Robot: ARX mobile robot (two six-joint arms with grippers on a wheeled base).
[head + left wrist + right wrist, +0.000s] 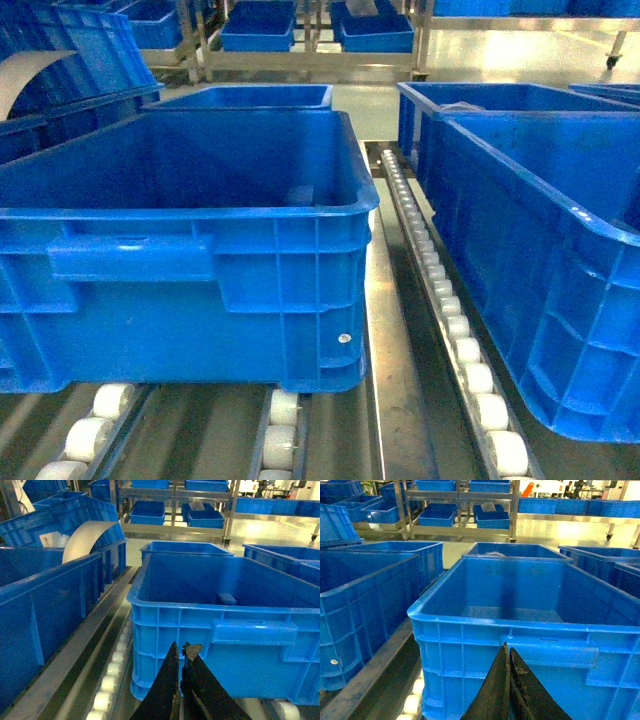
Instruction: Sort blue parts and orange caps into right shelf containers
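Two large blue containers stand on the steel shelf with its white rollers: one in the middle, one at the right. Inside the middle container a small blue blocky shape sits by the far wall; I cannot tell whether it is a loose blue part. The orange caps are out of view. Neither gripper shows in the head view. My left gripper is shut and empty, just short of the middle container's front wall. My right gripper is shut and empty before the right container.
More blue bins stand to the left and behind. A curved white sheet sticks out of a left bin. Further racks with bins stand across a pale floor aisle. A roller track runs between the bins.
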